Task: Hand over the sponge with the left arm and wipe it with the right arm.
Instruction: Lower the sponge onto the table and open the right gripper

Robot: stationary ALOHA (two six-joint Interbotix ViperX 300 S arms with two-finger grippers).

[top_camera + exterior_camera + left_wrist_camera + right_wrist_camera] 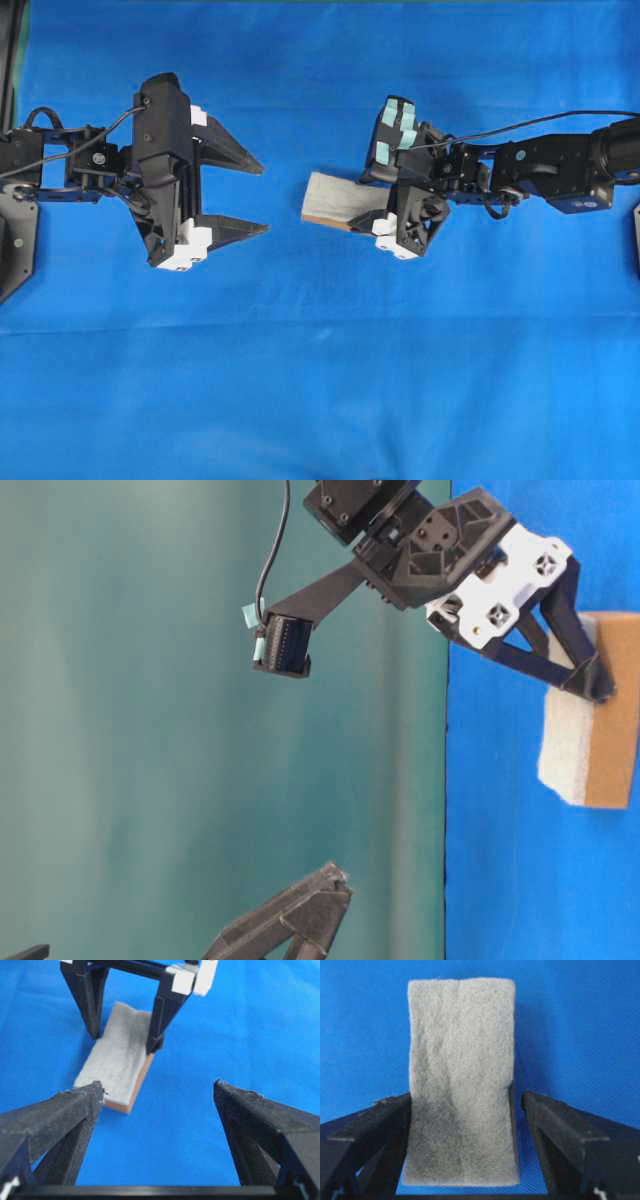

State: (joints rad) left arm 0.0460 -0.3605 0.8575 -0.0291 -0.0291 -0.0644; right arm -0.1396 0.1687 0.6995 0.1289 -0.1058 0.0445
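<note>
The sponge lies flat on the blue cloth, grey speckled side up, its orange-tan layer underneath. My right gripper, the one with pale teal blocks, is tilted down over the sponge's right end and stands open, a finger on each long side. In the right wrist view the sponge fills the space between the fingers; the left finger touches its edge and a narrow gap shows on the right. My left gripper hovers open just left of the sponge, with nothing between its fingers.
Blue cloth covers the whole table, with a few creases towards the front. A teal wall stands behind the table in the table-level view. Both arm bases sit at the left and right edges.
</note>
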